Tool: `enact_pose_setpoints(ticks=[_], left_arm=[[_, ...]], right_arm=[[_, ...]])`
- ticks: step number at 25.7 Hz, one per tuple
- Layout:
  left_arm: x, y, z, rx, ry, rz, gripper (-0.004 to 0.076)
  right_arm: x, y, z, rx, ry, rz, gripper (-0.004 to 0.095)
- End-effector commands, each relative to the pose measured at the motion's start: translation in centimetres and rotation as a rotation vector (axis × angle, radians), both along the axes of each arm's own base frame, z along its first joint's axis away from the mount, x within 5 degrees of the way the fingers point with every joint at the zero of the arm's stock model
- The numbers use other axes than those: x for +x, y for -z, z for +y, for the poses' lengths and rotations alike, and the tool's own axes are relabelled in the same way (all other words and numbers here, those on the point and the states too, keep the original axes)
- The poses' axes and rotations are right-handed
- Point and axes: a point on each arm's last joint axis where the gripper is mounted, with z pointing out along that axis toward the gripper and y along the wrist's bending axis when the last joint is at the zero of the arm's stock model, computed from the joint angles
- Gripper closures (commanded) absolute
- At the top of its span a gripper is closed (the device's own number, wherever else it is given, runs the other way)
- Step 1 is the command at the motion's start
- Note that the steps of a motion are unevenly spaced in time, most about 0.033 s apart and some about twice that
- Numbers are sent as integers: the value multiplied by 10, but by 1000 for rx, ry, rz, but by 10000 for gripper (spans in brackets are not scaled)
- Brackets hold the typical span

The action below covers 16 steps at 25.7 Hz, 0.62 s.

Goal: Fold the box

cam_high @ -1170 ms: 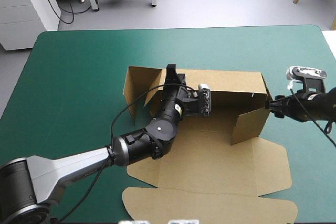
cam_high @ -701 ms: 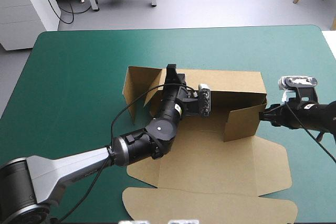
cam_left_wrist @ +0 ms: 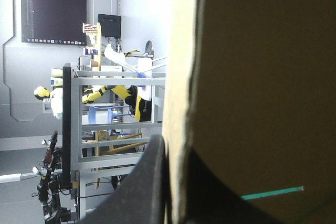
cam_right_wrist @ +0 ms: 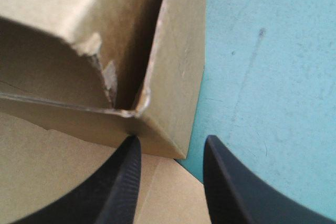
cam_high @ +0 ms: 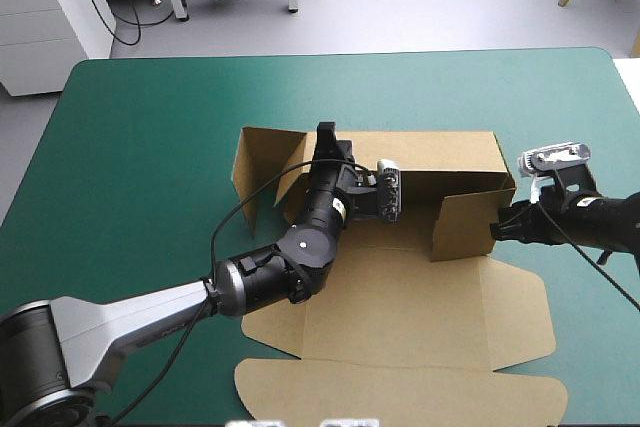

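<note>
I'm looking at the brown box (cam_high: pixel 400 317) lying around the middle of the bench (cam_high: pixel 150 147), partly raised on the teal-green cover. Its base is lying flat, and its long back wall (cam_high: pixel 450 152) is standing upright along the far side. The left side flap (cam_high: pixel 255 162) is standing up at the back wall's left end, angled toward the near side. The right side flap (cam_high: pixel 465 227) is standing upright too, turned inward across the base so that it is reaching from the right end toward the middle. The broad lid panel (cam_high: pixel 400 397) is lying flat, stretching toward the near edge of the bench.

The left gripper (cam_high: pixel 327 137) is reaching over the base to the top of the back wall, left of its middle. In the left wrist view its black fingers (cam_left_wrist: pixel 142 187) are pinching the board, one on each face, with the sheet's pale edge running between them.

The right gripper (cam_high: pixel 497 228) is coming in low from the right and is sitting against the outer face of the right side flap. In the right wrist view its fingers (cam_right_wrist: pixel 123 187) are standing apart and clamping nothing. The flap's lower corner is lying just ahead of the gap between them, with bare cover showing beside it.
</note>
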Motion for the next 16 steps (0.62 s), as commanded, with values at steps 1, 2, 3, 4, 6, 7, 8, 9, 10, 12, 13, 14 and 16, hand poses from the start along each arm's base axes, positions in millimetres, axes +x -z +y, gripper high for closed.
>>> enact_pose_setpoints(ticks=[1, 2, 3, 4, 6, 7, 8, 9, 10, 12, 13, 14, 16], left_arm=[[-4, -24, 6, -66, -12, -44, 734], [-4, -24, 6, -66, -12, -44, 734], [-4, -24, 6, -66, -12, -44, 734], [-4, -24, 6, -66, -12, -44, 734], [-4, -24, 6, -66, -12, -44, 734], [-4, -24, 6, -66, -12, -44, 734], [-4, -24, 6, -66, -12, -44, 734], [-4, -24, 6, -66, -12, -44, 734], [-4, -24, 6, -66, -12, -44, 734], [-4, -24, 6, -66, -12, -44, 734], [-4, -24, 6, -66, -12, -44, 734], [-4, -24, 6, -66, -12, -44, 734], [-4, -24, 6, -66, -12, -44, 734]], right_arm=[[4, -17, 1, 11, 14, -131, 699], [5, -18, 1, 7, 10, -145, 771], [5, -19, 2, 10, 3, -163, 868], [6, -20, 2, 19, 5, -176, 927], [7, -22, 3, 39, 8, -191, 927], [7, -22, 3, 35, 3, -194, 927], [7, -22, 3, 34, 1, -194, 927], [7, -22, 3, 34, 1, -194, 927], [7, -22, 3, 32, -1, -195, 927], [7, -22, 3, 32, -1, -195, 927], [7, -22, 3, 32, -1, -195, 927], [7, -22, 3, 32, -1, -195, 927], [7, -22, 3, 32, -1, -195, 927]])
